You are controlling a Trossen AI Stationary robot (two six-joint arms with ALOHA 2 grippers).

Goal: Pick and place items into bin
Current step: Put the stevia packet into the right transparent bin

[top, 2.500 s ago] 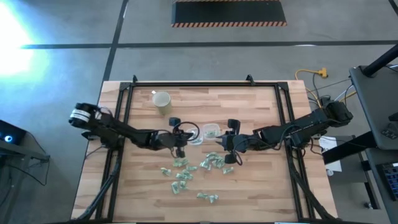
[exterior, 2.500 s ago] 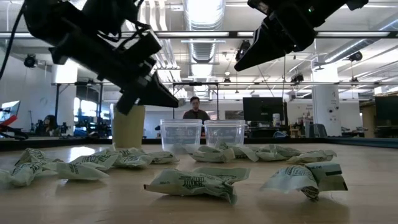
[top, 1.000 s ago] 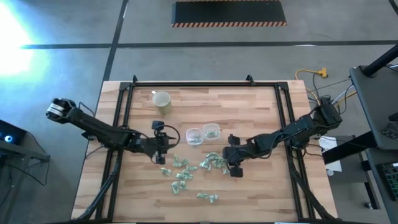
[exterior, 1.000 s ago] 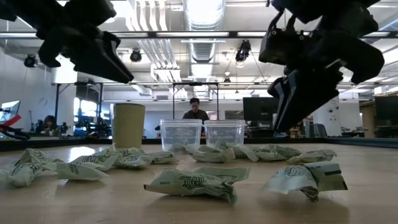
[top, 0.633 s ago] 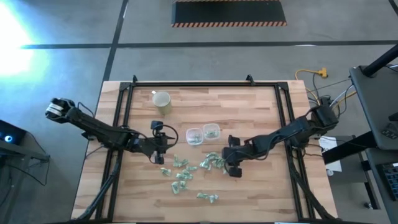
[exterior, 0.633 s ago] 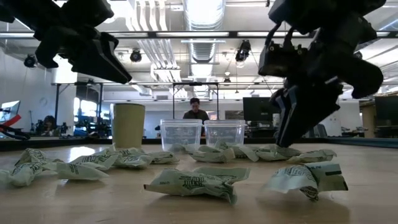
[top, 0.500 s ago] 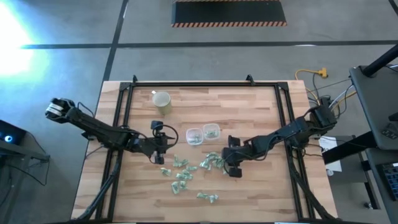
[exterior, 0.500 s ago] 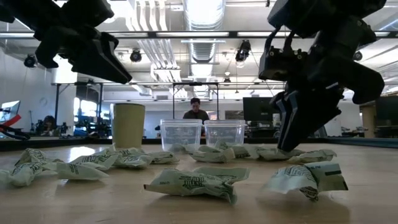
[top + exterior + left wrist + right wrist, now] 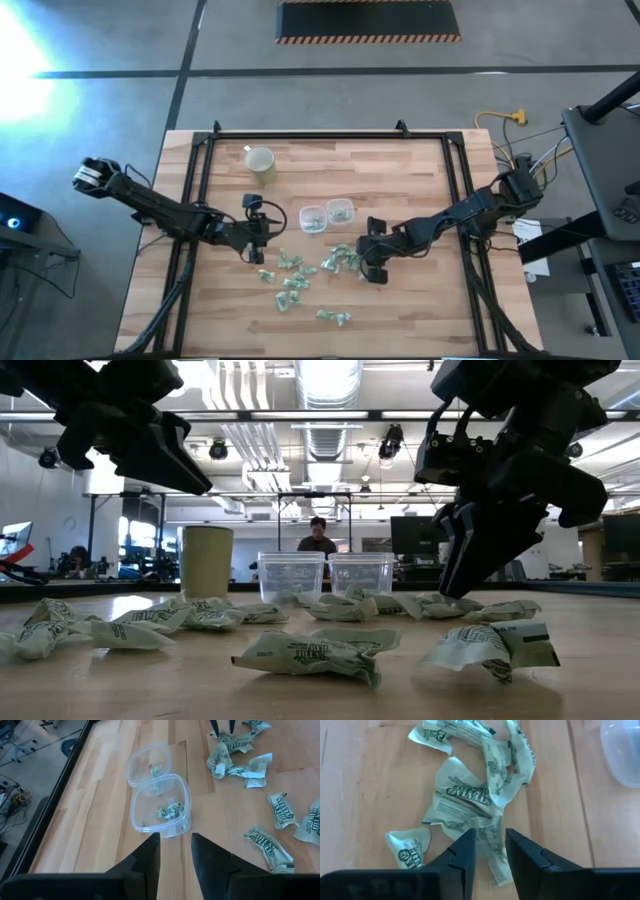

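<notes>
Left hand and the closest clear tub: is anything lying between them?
No. In the left wrist view, only bare wooden table separates the left hand from the nearer clear tub.

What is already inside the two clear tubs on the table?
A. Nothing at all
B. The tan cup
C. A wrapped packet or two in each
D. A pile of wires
C. The left wrist view shows one green-and-white packet in the nearer clear tub and another packet in the farther tub; the tan cup stands apart, near the table's far left.
</notes>
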